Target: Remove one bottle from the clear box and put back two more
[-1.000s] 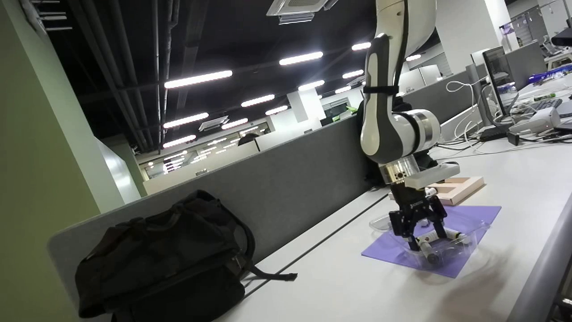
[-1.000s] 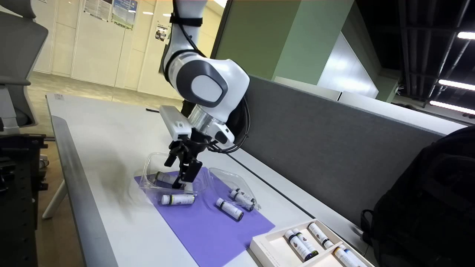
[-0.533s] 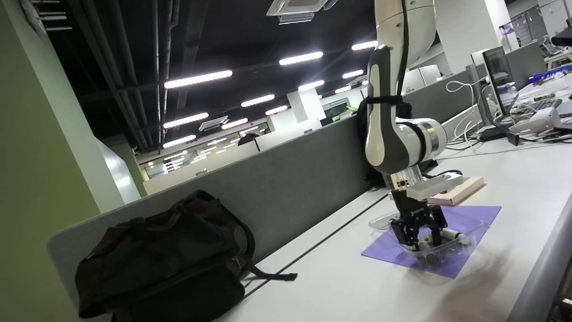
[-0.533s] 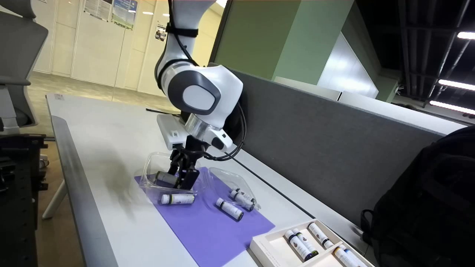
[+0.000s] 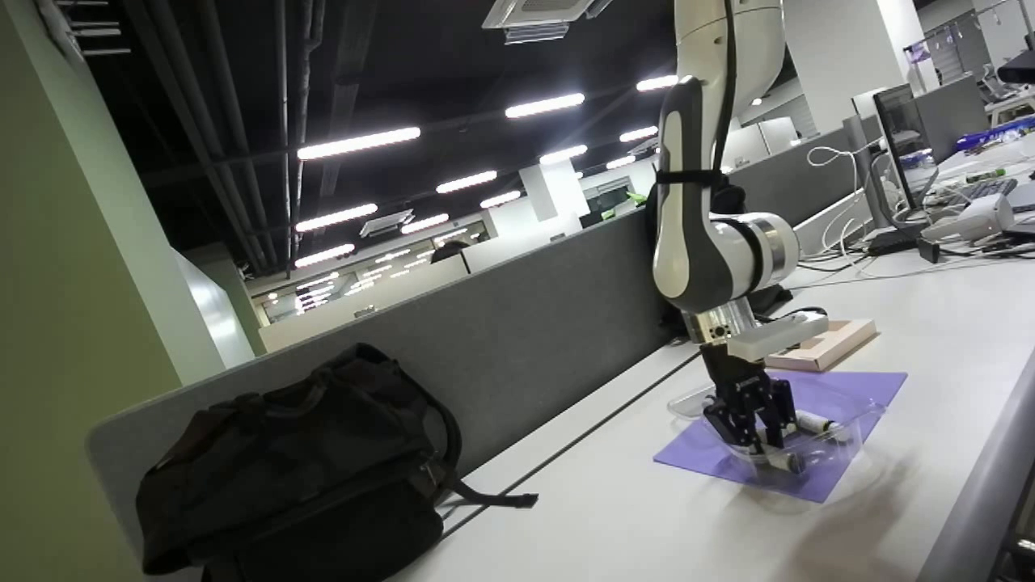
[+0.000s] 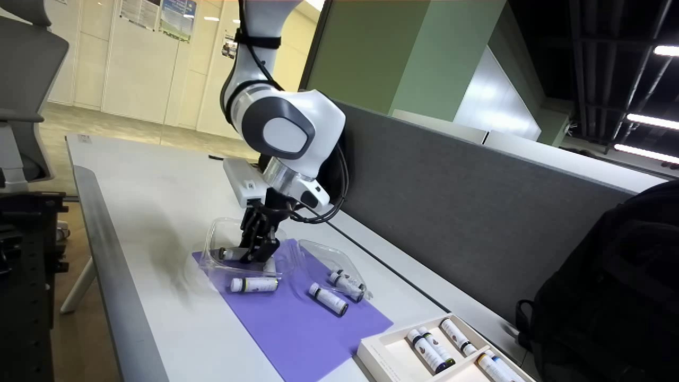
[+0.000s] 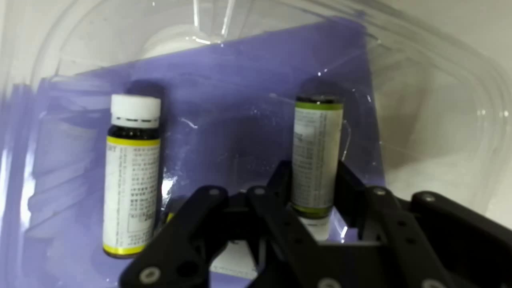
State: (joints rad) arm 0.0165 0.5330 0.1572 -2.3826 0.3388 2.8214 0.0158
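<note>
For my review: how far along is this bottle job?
Done: the grip; the black two-fingered claw looks shut on a white-labelled, green-banded cylindrical bottle.
In hand: removal; that bottle is within the shallow transparent plastic box.
Left, probably: lifting it out, then adding two; possible candidates, white-labelled cylindrical bottles, lie in the pale rectangular tray.

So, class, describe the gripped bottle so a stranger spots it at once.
Find the purple mat, then the clear box partly on it. Inside, the gripper clasps a white-labelled bottle. Its label bands are green; the loose bottle to its left in the wrist view shows yellow.
</note>
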